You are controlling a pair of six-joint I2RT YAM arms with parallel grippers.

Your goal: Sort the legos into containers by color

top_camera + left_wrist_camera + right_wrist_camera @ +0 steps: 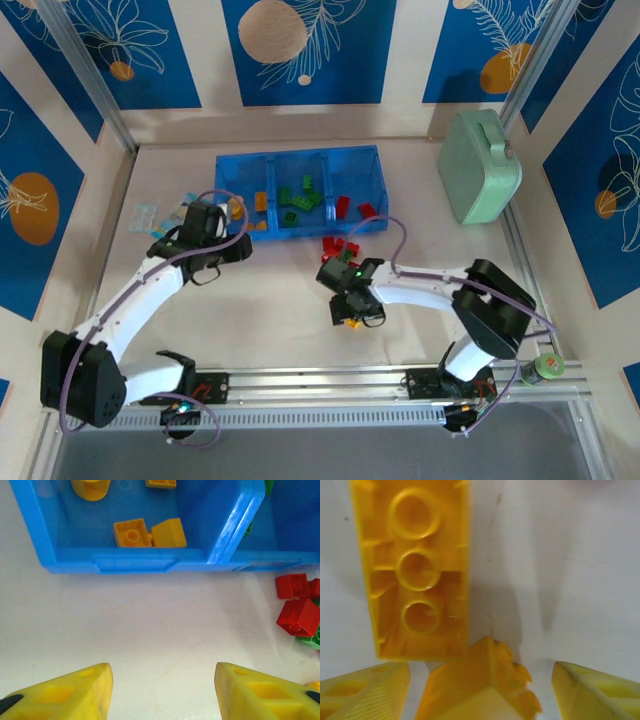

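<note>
Legos lie on the bench beside the tray; left fingers spread and empty, right fingers spread around a yellow lego.

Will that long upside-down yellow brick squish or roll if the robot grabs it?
The long yellow plastic brick probably won't squish: its walls and inner tubes look rigid. Flat, straight sides make rolling unlikely. Being hollow, it's likely light and may skid on the smooth white table.
</note>
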